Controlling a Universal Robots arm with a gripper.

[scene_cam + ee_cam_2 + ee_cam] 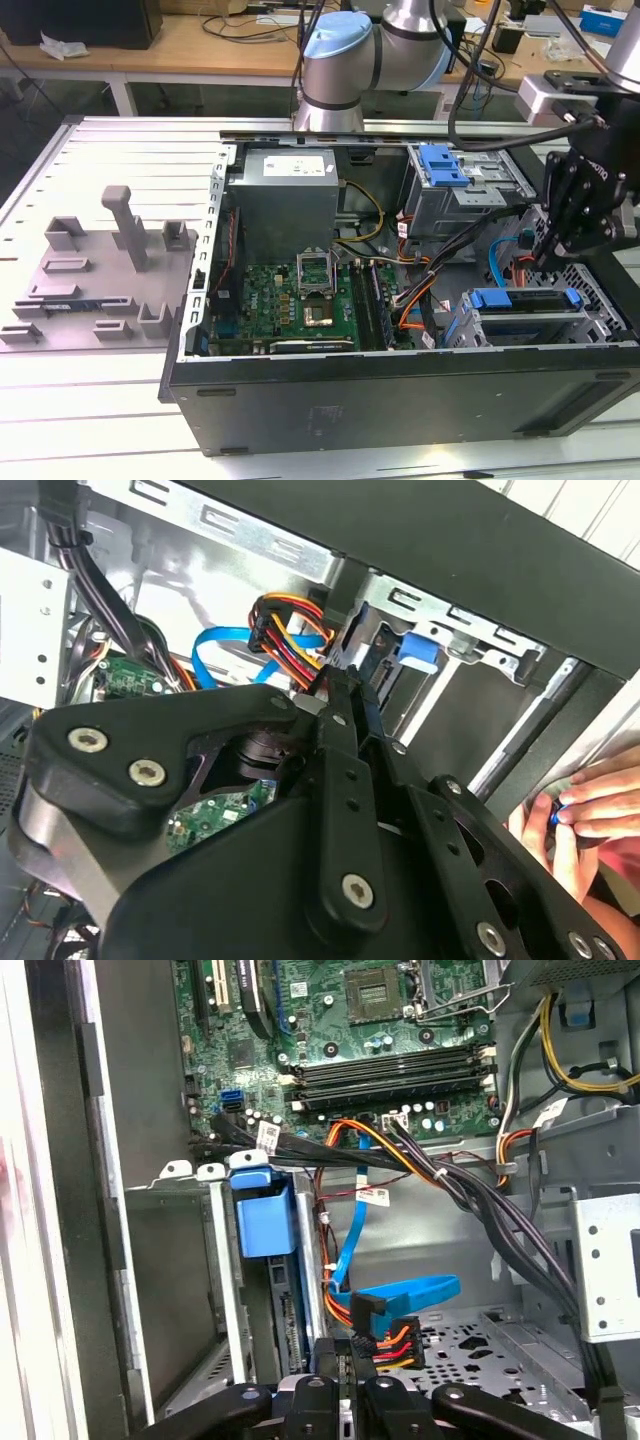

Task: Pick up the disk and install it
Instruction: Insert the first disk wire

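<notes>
Nearest in the exterior view, the disk (pixel 525 300) sits slotted in the drive cage (pixel 458 326) at the near corner of the PC case (pixel 400 400). Its blue bracket faces up, and it is probably seated so the rails lock. Just behind it, the end effector (pixel 546 262) hangs over the cables (pixel 400 1332), fingers pinched on a cable connector, not touching the disk. To the left lies the motherboard (pixel 300 295).
</notes>
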